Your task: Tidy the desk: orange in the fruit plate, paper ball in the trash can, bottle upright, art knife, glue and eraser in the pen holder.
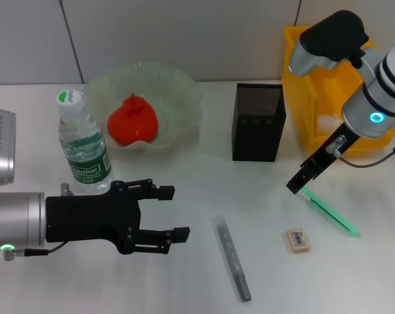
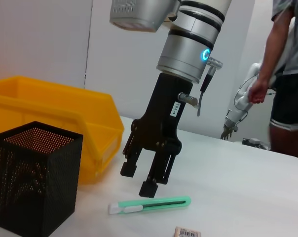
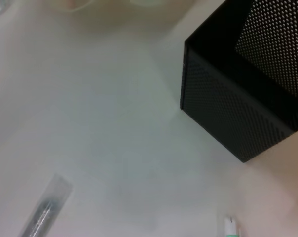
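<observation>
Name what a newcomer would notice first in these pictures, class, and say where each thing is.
The bright red-orange fruit in the pale green glass plate at the back draws the eye first. Next, the right gripper hangs open just above the green art knife, beside the black mesh pen holder and yellow plastic bin.

My pen holder point(image 1: 258, 123) is matt black perforated metal mesh; the bottle point(image 1: 84, 145) clear glossy plastic; the fruit plate point(image 1: 178, 98) translucent; the counter point(image 1: 184, 275) smooth, matt white.
</observation>
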`<state>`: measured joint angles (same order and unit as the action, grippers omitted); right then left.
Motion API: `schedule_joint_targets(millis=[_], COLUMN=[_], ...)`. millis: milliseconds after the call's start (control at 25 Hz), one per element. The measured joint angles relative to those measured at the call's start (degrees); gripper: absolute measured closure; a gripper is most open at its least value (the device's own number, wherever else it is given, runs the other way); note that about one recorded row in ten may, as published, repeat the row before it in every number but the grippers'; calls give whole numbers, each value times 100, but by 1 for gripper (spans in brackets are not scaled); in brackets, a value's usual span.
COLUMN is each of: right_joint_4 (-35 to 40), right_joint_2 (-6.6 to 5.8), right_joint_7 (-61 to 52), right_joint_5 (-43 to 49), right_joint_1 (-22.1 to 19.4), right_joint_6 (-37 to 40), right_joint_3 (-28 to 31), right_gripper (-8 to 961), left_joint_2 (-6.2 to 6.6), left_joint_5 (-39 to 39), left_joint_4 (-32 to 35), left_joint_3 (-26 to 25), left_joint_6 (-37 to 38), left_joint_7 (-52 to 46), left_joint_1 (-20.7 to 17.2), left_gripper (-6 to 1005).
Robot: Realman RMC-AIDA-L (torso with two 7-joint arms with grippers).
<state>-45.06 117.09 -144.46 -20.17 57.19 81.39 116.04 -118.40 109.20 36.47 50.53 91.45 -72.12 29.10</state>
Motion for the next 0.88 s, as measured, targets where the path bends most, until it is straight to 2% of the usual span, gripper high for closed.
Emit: schedule_joint_targets(millis=[880], right_joint_4=[453], right_joint_2=[92], right_joint_7=[-64], right_joint_5=[-10], right_joint_1=[11], right_joint_6=[-544], right_joint_3=[-11], right_gripper=[227], left_joint_2=[11], left_joint_5=[30], left_joint_4=[0], left_joint_3=[9], left_joint_6=[-6], left_joint_7=[6], left_joint_1=[26], left_gripper=[153])
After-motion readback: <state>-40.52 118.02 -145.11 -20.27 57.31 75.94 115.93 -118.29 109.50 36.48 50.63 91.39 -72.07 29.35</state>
